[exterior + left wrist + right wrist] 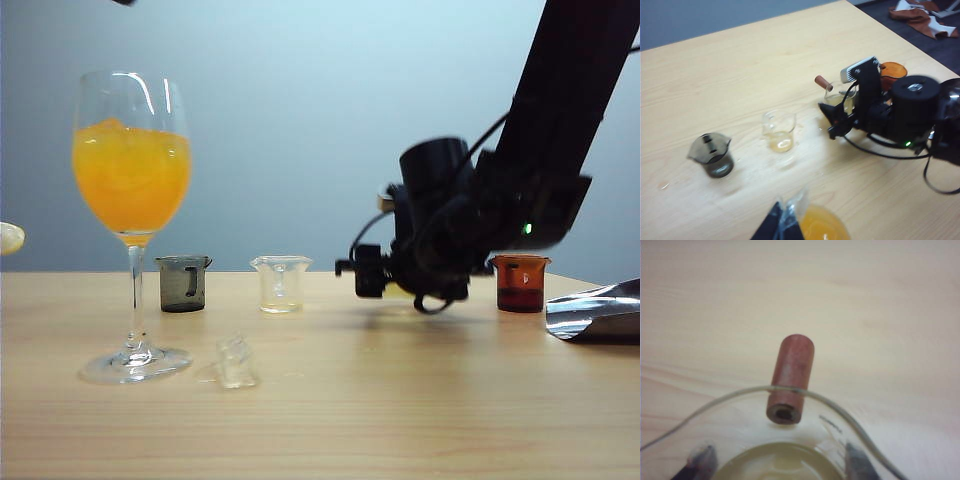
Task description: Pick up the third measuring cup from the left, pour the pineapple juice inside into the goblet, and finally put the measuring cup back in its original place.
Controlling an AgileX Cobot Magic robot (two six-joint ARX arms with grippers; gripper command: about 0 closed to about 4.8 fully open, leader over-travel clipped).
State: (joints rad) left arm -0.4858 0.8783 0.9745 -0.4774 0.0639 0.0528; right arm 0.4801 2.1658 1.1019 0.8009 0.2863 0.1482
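Note:
The third measuring cup (790, 390) is a squat clear beaker with a red-brown stub handle (789, 377) and pale pineapple juice (772, 460) in it. My right gripper (780, 466) is shut on it, one dark finger (702, 460) against each side. In the exterior view that gripper (400, 283) hides the cup, low over the table right of centre. The left wrist view shows the cup (833, 100) between its fingers. The goblet (132, 180), full of orange drink, stands far left. My left gripper (785, 220) hangs high beside the goblet's rim (822, 225), fingers together, tips clear and shiny.
A smoky grey cup (183, 283) and a clear cup (281, 284) stand left of the held cup; a cup of dark red-brown liquid (521, 284) stands right of it. A metal scoop lies far right. A small clear scrap (236, 362) lies by the goblet's foot.

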